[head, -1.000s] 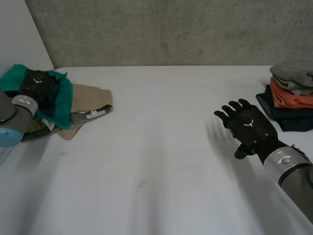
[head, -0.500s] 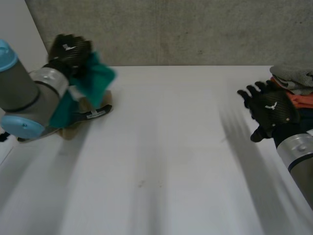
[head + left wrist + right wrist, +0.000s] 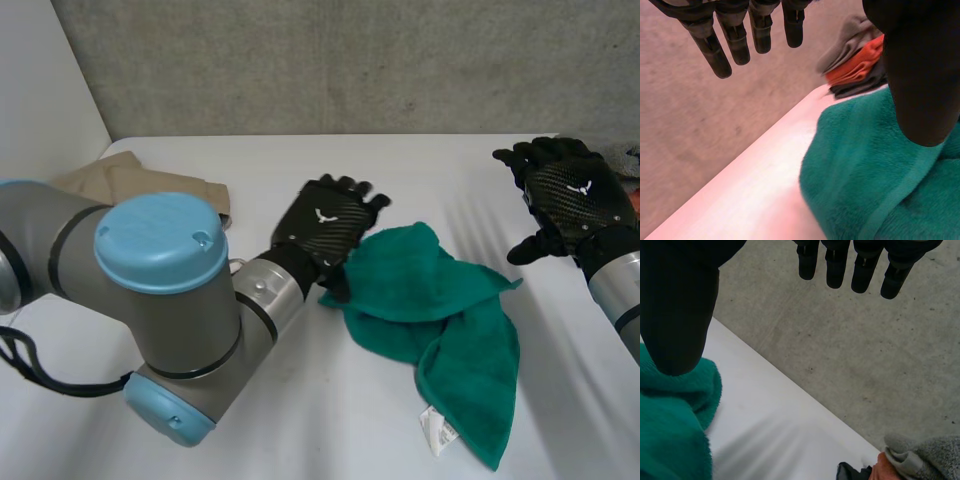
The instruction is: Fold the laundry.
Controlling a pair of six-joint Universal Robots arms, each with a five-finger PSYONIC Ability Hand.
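**Green towel heaped between two open hands**

Behind the left arm [image 3: 150, 300] a beige garment [image 3: 135, 182] is seen, partly hidden by it. The left hand [image 3: 325, 228] is held with its fingers [image 3: 735, 42] straight and apart, and nothing is pinched. Its thumb stands over the towel's near edge, though contact there cannot be made out.

The green towel [image 3: 430, 300] is heaped on the table [image 3: 300, 420] just beside that hand's thumb. It trails away from the fingertips toward the robot, and a white label [image 3: 437, 428] is shown at the trailing end. The towel is judged to be soft, light terry that will sag and cling to itself rather than slip. A firm pinch at a hemmed corner is advised, so that it may be lifted and spread flat. Several of its corners stand clear of the folds and can easily be picked out.

The right hand [image 3: 572, 195] is raised well apart from the towel, its fingers [image 3: 860, 265] spread and empty. Beyond its fingertips a folded stack [image 3: 930, 450] of grey and orange is cut off.
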